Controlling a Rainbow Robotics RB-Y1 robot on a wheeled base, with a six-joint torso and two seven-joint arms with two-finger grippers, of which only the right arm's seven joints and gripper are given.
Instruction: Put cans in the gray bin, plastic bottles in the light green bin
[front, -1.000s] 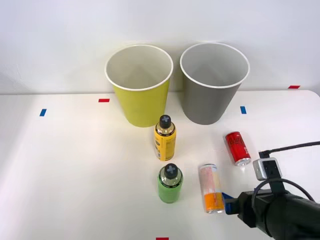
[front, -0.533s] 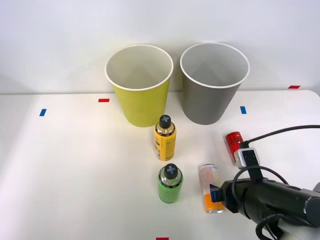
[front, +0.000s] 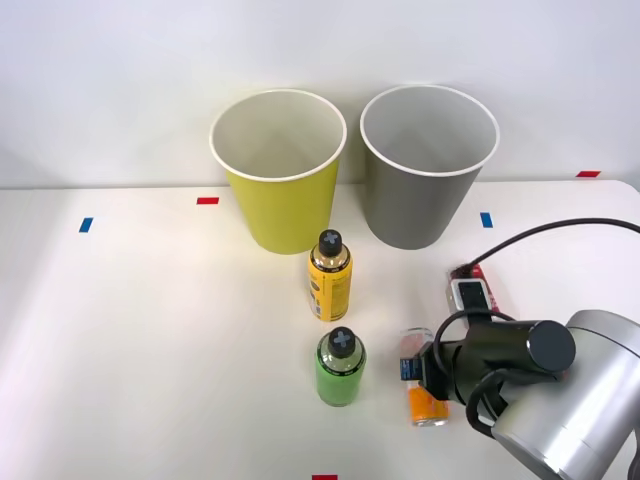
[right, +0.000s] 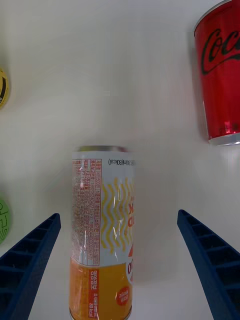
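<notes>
A white-pink-to-orange can lies on its side on the white table. My right gripper hovers over it, open, with one blue finger on each side and not touching. The red can lies just beyond, and the wrist mostly hides the red can in the front view. The yellow-labelled bottle and the green bottle stand upright left of the gripper. The light green bin and the gray bin stand side by side at the back.
Small tape marks dot the table: red, blue, blue and red. The table's right edge curves away near the arm. A black cable arcs over the wrist.
My right arm has moved left and forward from the front right corner. The gripper now straddles the white-orange can, and the wrist covers most of the red can.
</notes>
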